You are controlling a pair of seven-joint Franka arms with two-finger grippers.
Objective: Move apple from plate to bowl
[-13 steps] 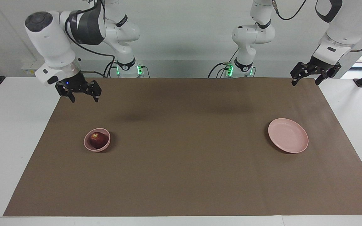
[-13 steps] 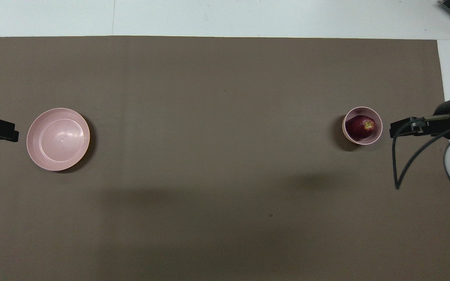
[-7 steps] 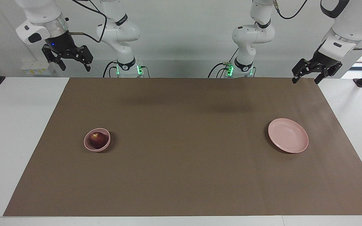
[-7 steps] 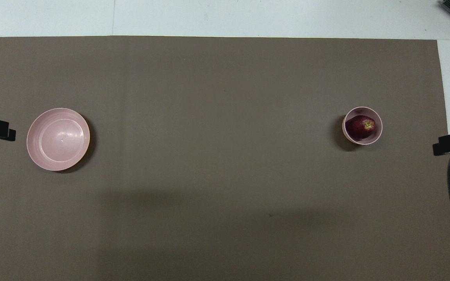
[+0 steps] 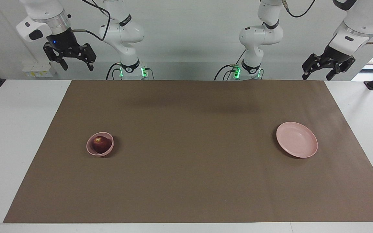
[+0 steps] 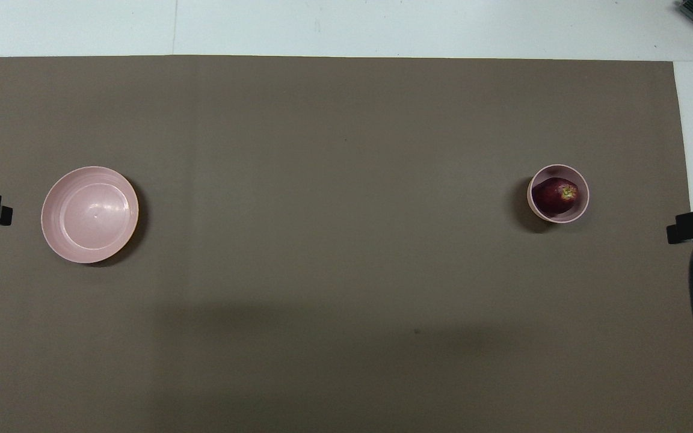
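apple: lies in the bowl; yellowish stem end faces up
bowl: on the brown mat, toward the right arm's end of the worktop
plate: bare; on the mat toward the left arm's end, well apart from the bowl
right gripper: raised over the worktop's edge at its own end; fingers spread apart, grasping nothing
left gripper: raised over the middle of the mat's edge at its own end; fingers released, nothing in them
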